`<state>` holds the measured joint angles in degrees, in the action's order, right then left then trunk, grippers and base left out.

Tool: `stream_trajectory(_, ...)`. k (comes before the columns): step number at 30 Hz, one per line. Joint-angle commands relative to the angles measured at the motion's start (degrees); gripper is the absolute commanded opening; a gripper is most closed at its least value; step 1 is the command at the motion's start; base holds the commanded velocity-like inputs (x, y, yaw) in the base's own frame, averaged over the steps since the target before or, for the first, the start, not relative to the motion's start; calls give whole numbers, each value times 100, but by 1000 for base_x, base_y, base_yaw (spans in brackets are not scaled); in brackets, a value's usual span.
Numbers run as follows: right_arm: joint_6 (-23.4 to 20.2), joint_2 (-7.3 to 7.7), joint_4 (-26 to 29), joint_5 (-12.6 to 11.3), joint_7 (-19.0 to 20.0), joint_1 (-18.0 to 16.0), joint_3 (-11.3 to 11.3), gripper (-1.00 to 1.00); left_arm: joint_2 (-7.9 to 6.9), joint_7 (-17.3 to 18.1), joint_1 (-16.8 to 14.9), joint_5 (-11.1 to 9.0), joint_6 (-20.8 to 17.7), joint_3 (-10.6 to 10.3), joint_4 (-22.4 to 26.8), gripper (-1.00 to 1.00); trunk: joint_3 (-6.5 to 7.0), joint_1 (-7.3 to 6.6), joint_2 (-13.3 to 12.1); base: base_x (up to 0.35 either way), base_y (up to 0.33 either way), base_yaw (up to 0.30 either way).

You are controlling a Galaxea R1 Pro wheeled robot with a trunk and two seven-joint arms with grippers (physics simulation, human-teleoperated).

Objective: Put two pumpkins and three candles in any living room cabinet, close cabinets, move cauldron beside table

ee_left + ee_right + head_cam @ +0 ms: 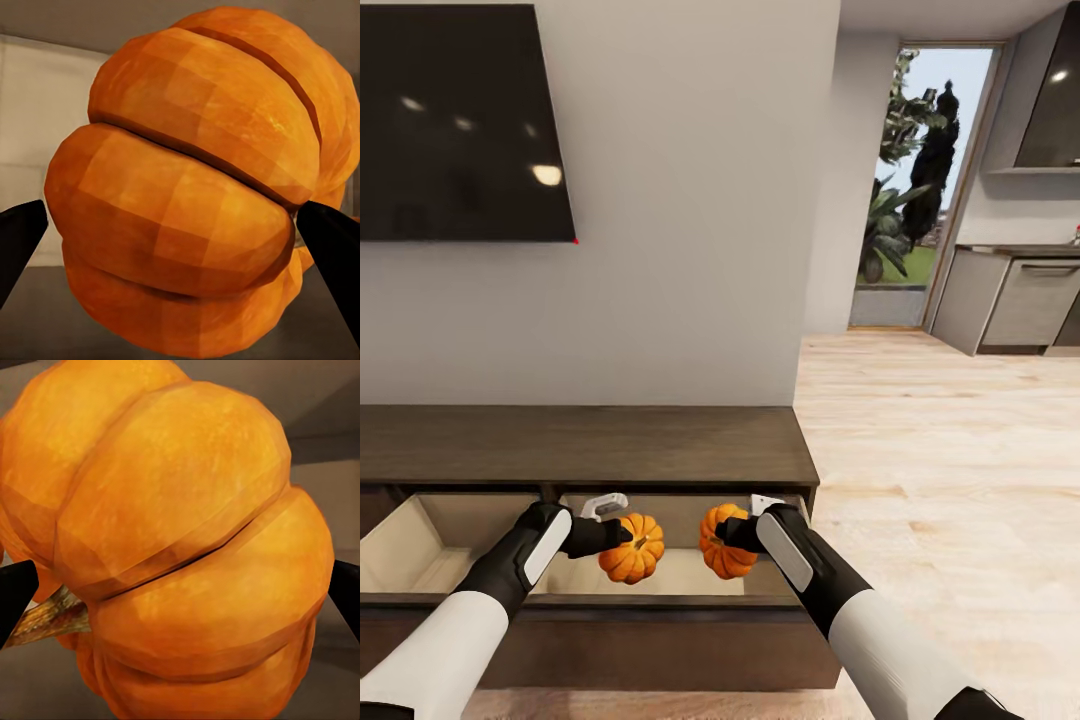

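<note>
1. While both arms reached over the open drawer, the left pumpkin (632,549) sat clamped in the left gripper (622,540), and the right pumpkin (724,543) sat clamped in the right gripper (722,535); the two hung side by side, near each other but apart, above the drawer's inside.
2. Each pumpkin was a squat, ribbed globe of bright orange with deep grooves between fat lobes; up close the left pumpkin (195,187) showed faceted, faintly mottled skin.
3. The right pumpkin (180,547) carried a short, rough brown stem (52,615) near one dark fingertip.
4. In each wrist view the black fingers (19,240) stood at opposite flanks of the fruit, pressing on its sides.
5. The left arm (470,610) rose from the lower left of the head view, white forearm shell giving way to a black wrist with a pale panel, angled inward toward the drawer.
6. The right arm (860,620) mirrored it from the lower right, likewise angled inward.
7. The cabinet (580,445) was a long, low unit of dark-brown wood grain with a flat top; its drawer (680,575) was pulled out, showing smooth pale beige walls and floor.
8. Behind it stood a plain white wall (690,200) with a glossy black TV (460,120), and light wood floor (940,450) ran off to the right.
</note>
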<state>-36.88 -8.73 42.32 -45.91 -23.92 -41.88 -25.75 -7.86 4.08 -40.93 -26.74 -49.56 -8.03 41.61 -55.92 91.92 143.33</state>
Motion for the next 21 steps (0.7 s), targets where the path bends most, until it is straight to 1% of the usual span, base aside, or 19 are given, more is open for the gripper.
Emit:
stream_trajectory(1,-3,3,7,-58,-60,-5,-18,-100,-5,40,-3,36,-13,-15,7,-100,-6,-1,3,0,0,0)
stream_trajectory(9,-3,3,9,-58,-60,-5,-18,-100,1,32,-3,37,-6,-14,16,-100,-6,-1,3,9,0,0)
stream_trajectory(17,-9,3,5,-58,-60,-5,-18,-100,2,32,-3,30,-10,-16,14,-100,-6,-1,3,182,0,0)
stream_trajectory(21,-12,3,5,-58,-60,-5,-18,-100,3,32,-3,36,-15,-15,13,-100,-6,-1,3,259,0,0)
